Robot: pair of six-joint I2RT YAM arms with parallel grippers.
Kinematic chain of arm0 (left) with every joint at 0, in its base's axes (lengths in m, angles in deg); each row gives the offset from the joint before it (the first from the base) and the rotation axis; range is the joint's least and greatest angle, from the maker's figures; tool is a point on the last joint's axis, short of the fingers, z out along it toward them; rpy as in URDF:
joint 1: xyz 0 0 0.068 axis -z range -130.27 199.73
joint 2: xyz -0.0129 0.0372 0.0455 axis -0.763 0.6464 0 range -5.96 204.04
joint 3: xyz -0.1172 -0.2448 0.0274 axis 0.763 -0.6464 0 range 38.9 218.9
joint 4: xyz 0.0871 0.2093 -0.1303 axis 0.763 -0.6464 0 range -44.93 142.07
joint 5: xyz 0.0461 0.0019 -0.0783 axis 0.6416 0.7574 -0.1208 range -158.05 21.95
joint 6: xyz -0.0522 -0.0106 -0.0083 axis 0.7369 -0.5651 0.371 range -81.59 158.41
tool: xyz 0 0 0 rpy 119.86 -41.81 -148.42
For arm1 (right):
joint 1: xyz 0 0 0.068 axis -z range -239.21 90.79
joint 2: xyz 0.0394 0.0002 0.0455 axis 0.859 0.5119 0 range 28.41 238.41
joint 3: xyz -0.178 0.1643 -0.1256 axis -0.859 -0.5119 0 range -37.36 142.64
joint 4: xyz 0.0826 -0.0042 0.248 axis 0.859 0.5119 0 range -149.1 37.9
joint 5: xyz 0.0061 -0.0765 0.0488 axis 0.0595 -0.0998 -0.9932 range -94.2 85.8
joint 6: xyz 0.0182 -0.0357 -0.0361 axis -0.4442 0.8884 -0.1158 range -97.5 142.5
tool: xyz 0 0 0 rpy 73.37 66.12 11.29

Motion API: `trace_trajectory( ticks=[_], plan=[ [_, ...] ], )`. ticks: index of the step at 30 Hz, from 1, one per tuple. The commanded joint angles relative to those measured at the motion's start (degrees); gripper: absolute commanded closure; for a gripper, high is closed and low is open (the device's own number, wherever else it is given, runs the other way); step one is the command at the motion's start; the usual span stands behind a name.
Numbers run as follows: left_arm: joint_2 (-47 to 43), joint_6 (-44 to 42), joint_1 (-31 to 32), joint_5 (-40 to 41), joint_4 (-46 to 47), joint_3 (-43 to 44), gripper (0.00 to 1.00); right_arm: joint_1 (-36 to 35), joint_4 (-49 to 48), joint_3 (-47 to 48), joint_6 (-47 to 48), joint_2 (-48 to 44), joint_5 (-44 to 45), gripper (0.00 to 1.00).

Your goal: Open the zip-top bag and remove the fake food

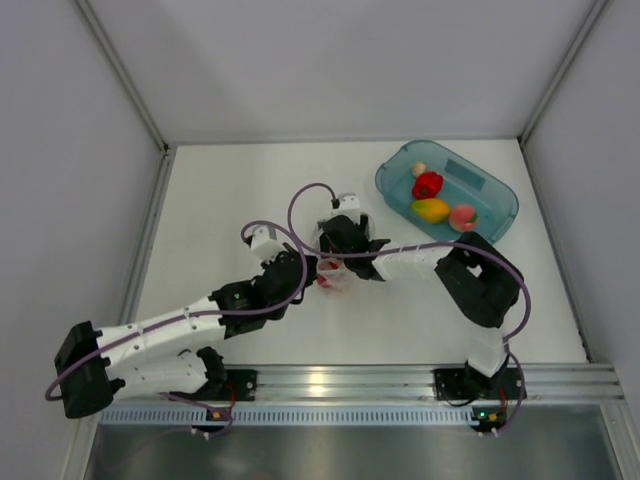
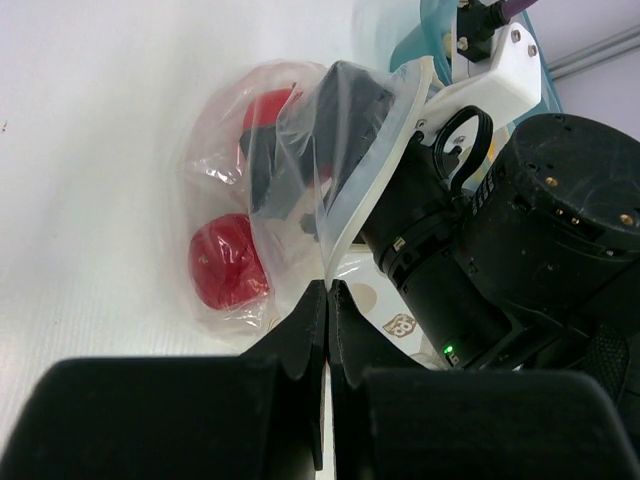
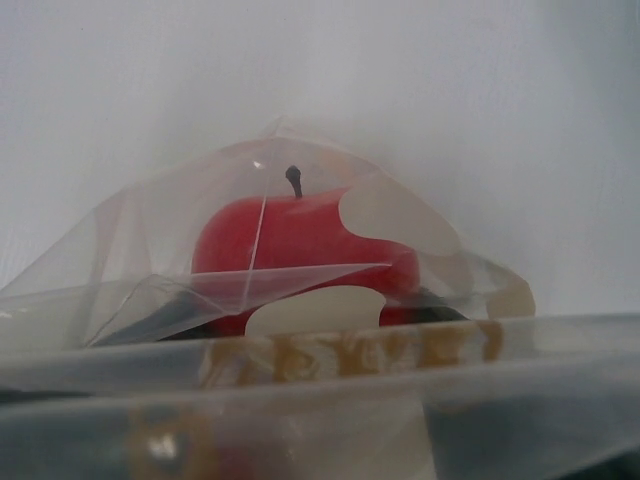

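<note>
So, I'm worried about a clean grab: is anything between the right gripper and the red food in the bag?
Nothing solid shows. The right gripper reaches into the mouth of the bag, close beside the red food. Only loose folds of film may lie between them. The left gripper pinches the edge.

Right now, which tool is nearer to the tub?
Right. The right tool reaches into the bag from the side facing the tub. The left tool pinches the bag's edge on the side away from the tub, so it is farther.
</note>
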Motion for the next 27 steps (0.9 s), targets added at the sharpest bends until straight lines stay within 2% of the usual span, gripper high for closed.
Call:
trace_trajectory(
  ticks=[1,2,3,6,13,27],
  plan=[
    [-1.7,-1.2,-0.4,-0.9,0.9,-0.3,1.0,2.3,0.8,0.3,1.4,2.3,-1.8,0.3],
    [-1.7,-1.3,-0.5,-1.1,0.9,-0.5,1.0,2.4,0.2,-0.2,1.8,2.2,-2.1,0.35],
    [-1.7,-1.4,-0.8,-1.2,0.9,-0.5,1.0,2.5,-1.1,-0.3,2.8,2.0,-2.3,0.48],
    [-2.2,-1.4,-1.0,-1.2,0.9,-1.0,1.0,2.5,-2.0,-0.9,4.2,1.3,-3.0,0.59],
    [-3.3,-2.4,-1.5,0.4,0.9,-0.8,1.0,1.7,-1.8,-3.5,4.7,-4.9,-4.1,0.63],
    [-2.4,-7.4,-1.5,2.2,0.9,1.6,1.0,-5.5,6.4,-7.3,5.8,-18.5,-5.0,0.64]
  ],
)
